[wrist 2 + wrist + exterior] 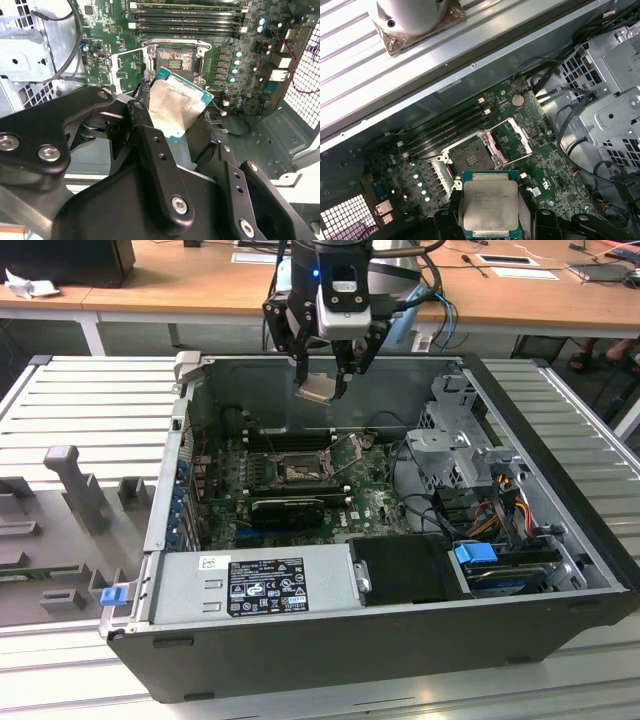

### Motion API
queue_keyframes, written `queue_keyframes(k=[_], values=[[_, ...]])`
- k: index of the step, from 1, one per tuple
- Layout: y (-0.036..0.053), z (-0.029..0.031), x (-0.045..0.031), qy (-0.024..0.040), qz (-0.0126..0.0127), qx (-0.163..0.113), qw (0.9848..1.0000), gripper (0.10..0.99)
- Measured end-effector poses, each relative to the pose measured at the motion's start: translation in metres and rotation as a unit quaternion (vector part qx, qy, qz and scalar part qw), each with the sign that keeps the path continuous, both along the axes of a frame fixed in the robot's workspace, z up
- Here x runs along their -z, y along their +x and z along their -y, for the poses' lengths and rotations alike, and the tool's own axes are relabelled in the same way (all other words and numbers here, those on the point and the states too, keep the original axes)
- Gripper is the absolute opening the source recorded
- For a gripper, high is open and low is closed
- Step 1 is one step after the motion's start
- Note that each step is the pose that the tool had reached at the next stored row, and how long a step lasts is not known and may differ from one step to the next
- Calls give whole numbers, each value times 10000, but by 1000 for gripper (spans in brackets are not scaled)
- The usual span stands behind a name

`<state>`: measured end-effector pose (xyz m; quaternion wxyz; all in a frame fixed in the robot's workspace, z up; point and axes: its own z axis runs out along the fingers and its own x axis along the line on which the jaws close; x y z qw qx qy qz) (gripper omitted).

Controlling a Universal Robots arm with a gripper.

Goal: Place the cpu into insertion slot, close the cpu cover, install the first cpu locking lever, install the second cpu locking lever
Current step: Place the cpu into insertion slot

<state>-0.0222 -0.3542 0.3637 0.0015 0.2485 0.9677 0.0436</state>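
The black two-fingered hand (320, 383) is clamped on the flat square tan-silver cpu (491, 202). It sits well above the dark-framed square insertion slot (469, 156), beside the open silver cpu cover (495, 148). The chip looks tilted, so it could seat askew and bend contacts.

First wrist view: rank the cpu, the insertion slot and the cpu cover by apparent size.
1. cpu: looks largest, but it is nearest the camera.
2. insertion slot and cpu cover: these look alike. The cover stands open at an angle, so I won't rank them.
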Motion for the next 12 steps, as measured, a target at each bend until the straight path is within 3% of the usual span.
queue_keyframes(k=[12], values=[[0,0,20,0,0,284,9996,533]])
